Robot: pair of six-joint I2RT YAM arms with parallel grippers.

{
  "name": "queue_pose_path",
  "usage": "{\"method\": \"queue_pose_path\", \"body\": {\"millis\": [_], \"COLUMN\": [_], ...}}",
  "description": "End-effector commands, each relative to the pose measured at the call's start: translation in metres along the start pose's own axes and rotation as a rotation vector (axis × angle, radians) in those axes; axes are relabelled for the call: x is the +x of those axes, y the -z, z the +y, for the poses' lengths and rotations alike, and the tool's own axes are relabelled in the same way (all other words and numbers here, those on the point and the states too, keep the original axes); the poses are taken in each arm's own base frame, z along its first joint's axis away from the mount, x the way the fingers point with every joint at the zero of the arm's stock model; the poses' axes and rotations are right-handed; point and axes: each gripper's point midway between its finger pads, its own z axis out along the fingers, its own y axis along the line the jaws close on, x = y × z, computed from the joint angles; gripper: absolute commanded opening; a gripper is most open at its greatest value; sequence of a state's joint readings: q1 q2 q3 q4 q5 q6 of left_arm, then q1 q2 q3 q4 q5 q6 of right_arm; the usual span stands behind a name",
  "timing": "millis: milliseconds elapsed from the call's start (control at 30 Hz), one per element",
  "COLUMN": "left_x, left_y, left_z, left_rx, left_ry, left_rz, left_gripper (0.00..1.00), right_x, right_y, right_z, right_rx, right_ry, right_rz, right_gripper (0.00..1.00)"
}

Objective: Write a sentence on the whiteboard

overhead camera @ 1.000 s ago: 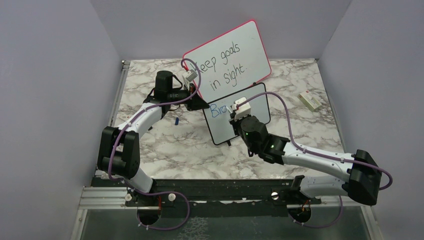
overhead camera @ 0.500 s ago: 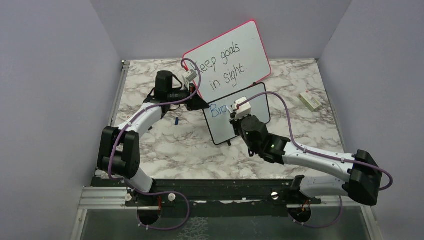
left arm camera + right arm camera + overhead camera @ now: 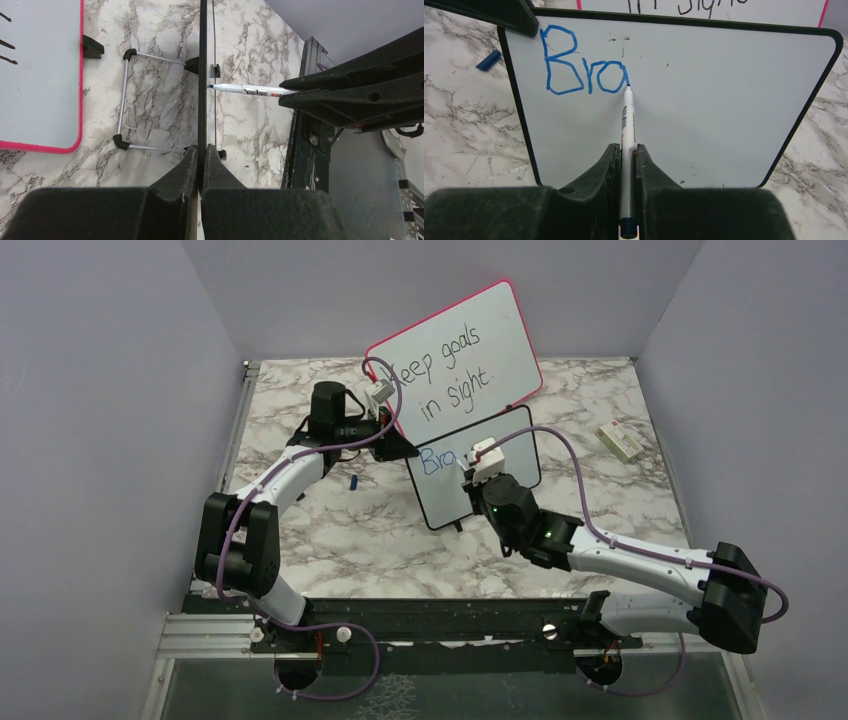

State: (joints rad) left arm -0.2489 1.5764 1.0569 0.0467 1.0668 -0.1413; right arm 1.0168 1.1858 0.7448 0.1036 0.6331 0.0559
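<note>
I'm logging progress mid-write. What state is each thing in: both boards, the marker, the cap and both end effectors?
whiteboard: standing upright, edge clamped.
sentence: only "Bra" written, in blue.
marker: uncapped, tip on the board at the "a".
blue cap: lying loose on the table.
pink-framed board: standing behind, black writing on it.
left end effector: shut on the whiteboard.
right end effector: shut on the marker.

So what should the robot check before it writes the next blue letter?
1. Marker gripped in right gripper: ok.
2. Its tip touching the whiteboard at the end of the blue letters: ok.
3. Left gripper clamped on the whiteboard's edge: ok.
4. Bare board to the right of the letters: ok.
5. Ink left in the marker: cannot tell.
</note>
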Motion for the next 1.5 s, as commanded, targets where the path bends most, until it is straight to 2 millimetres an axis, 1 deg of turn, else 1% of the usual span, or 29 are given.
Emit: {"method": "queue_pose_path", "body": {"millis": [0,267,467,567,800,900,1033,1300,1467], "left_x": [0.016,0.016,0.016,0.016,0.016,0.017,0.017,0.017,0.017], "left_y": [-0.002,-0.002,-0.002,-0.002,-0.002,-0.002,-0.002,-0.003,-0.003], "left_z": [-0.004,-0.004,-0.004,-0.004,-0.004,-0.004,-0.004,-0.003,-0.003], "left_rx": [0.034,0.033,0.035,0.033,0.033,0.033,0.033,0.033,0.032], "left_ry": [0.045,0.044,0.045,0.045,0.046,0.046,0.047,0.047,0.044], "left_rz": [0.039,0.04,0.04,0.041,0.041,0.041,0.042,0.042,0.042], "left_gripper": [0.0,0.0,0.0,0.0,0.0,0.0,0.0,0.0,0.0], "right_x": [0.018,0.021,0.018,0.012,-0.016,-0.025,-0.032,-0.042,-0.041], "right_y": [0.002,0.003,0.004,0.004,0.008,0.006,0.002,-0.005,-0.009], "right_z": [-0.003,-0.009,-0.014,-0.015,-0.012,-0.013,-0.011,-0.004,-0.004], "right_rx": [-0.004,0.027,0.049,0.049,0.015,0.013,0.002,-0.032,-0.029], "right_ry": [0.014,0.025,0.019,0.012,-0.014,-0.021,0.005,0.002,0.007], "right_rz": [0.055,0.056,0.041,0.02,-0.064,-0.085,-0.097,-0.117,-0.109], "right_gripper": [0.0,0.0,0.01,0.01,0.0,0.01,0.0,0.01,0.01]}}
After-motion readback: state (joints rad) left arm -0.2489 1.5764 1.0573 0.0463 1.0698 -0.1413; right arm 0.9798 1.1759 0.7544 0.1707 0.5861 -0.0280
